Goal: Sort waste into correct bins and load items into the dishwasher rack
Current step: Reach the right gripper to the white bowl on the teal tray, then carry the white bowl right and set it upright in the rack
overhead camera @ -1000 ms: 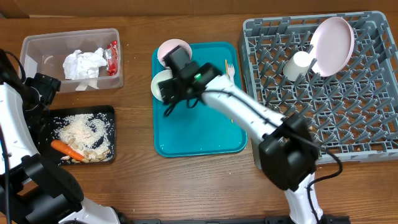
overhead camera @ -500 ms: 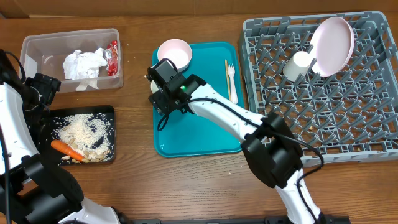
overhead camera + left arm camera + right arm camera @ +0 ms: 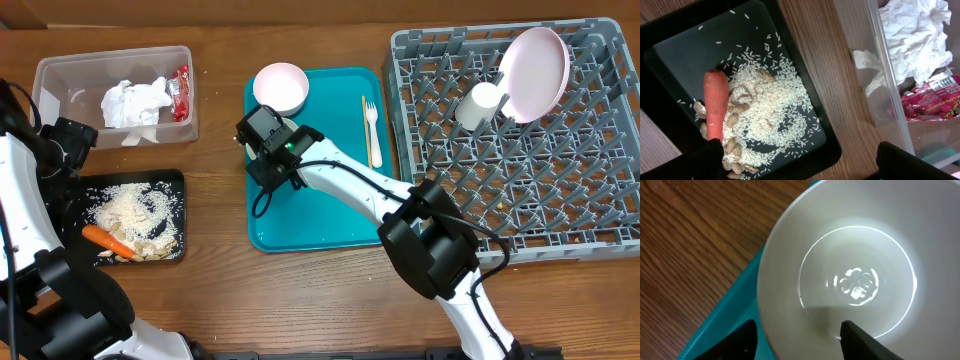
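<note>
Teal tray [image 3: 320,225] held two bowls [image 3: 280,87], one fork [image 3: 371,113]. Left gripper [image 3: 810,161] gaped wide. Right gripper [image 3: 802,337] straddled one bowl [image 3: 855,245] rim, grip unclear.

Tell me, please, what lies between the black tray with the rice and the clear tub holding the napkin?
Only a strip of bare wooden table separates the black tray from the clear tub; the left wrist view shows it plainly.

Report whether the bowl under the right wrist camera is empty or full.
Empty. The bowl shows only a bare glossy white inside, no scraps.
</note>
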Available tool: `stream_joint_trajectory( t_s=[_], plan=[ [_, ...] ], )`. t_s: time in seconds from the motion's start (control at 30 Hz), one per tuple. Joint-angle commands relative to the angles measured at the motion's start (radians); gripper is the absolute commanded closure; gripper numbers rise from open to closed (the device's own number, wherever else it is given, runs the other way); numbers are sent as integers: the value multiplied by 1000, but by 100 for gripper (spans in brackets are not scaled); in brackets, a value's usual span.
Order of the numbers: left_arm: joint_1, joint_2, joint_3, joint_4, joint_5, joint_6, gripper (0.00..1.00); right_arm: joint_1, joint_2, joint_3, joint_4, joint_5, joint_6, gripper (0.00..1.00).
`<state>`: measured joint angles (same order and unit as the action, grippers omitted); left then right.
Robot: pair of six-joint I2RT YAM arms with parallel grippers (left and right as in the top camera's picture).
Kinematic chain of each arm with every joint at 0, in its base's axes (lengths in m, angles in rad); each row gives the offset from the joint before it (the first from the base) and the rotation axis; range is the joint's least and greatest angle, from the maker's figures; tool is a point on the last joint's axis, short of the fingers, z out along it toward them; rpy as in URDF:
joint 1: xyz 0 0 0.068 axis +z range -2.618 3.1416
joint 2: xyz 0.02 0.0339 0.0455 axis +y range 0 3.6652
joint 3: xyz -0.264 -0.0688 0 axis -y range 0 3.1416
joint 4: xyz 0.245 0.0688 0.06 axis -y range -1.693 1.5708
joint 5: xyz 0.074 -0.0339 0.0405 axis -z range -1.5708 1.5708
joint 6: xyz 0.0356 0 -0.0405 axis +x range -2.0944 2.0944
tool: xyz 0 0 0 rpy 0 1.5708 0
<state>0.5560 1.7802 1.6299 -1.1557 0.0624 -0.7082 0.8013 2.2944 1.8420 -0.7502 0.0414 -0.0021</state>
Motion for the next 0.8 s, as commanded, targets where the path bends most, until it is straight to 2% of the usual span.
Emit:
stream_joint_trajectory(
  t_s=[0.0,0.07,0.27,0.4,0.6,0.67,0.73,0.77],
  plan=[
    [-2,-31,10,2,-14,-18,0,4,12,13,-11,16,8,62],
    [-2,-31,10,2,-14,-18,0,4,11,18,-27,30,30,66],
    [-2,-31,10,2,-14,-18,0,3,-3,100,-140,29,65,71],
    [-2,-31,10,2,-14,-18,0,2,-31,133,-177,28,107,83],
    [-2,-31,10,2,-14,-18,0,-1,-41,135,-210,24,108,89],
    [-2,-31,10,2,-14,-18,0,-1,-41,135,-214,24,107,87],
    [-2,-31,10,2,-14,-18,0,-1,-41,131,-213,23,107,71],
    [-2,-31,10,2,-14,-18,0,-1,-41,120,-210,21,107,69]
  ],
)
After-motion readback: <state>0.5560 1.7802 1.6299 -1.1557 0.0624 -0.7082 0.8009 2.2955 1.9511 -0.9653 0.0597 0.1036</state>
